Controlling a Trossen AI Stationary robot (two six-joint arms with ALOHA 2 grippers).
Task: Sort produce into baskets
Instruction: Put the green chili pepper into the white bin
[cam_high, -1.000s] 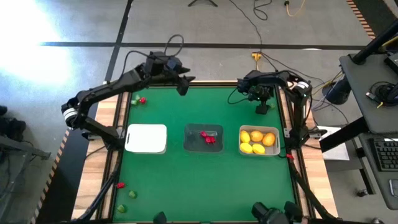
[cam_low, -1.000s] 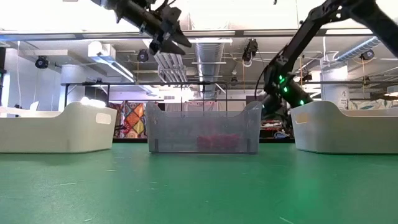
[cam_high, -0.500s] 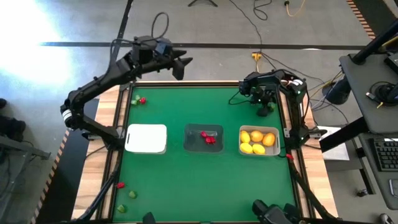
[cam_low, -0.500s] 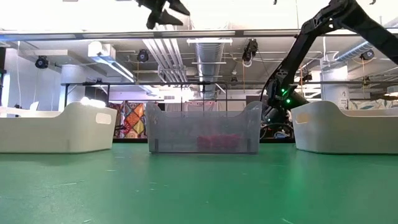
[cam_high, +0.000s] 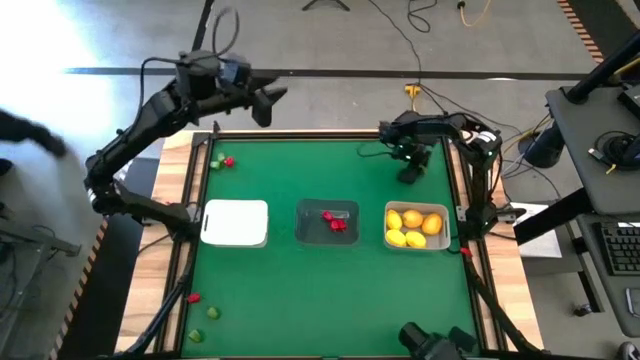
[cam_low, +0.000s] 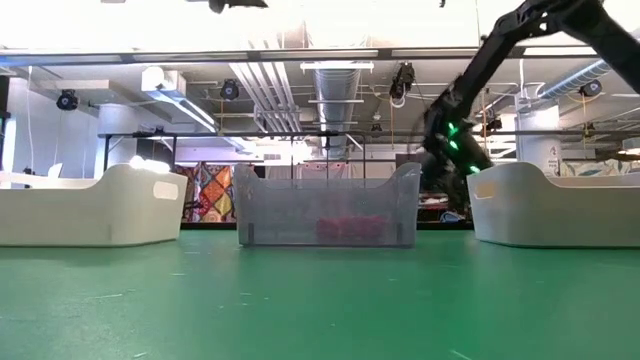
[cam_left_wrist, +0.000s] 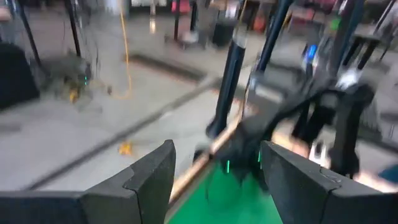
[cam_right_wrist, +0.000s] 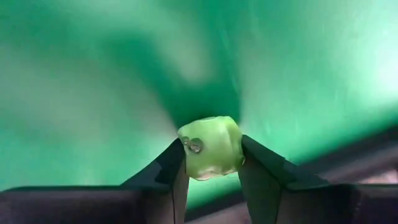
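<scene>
Fingers of your right gripper (cam_right_wrist: 211, 163) pinch a green piece (cam_right_wrist: 211, 147), ready for basket sorting. Your left gripper (cam_left_wrist: 214, 180) hangs spread and empty, clear above the table's far-left edge.

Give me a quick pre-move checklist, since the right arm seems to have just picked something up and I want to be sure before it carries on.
1. Right gripper shut on green piece: ok, the piece sits between both fingers.
2. Piece lifted off the green mat: cannot tell.
3. White basket free to receive it: ok, nothing shows in it from above.
4. Other baskets sorted: ok, red pieces in the dark basket, yellow fruits in the pale basket.
5. Left gripper out of the way: ok, open, raised beyond the table's far edge.
</scene>
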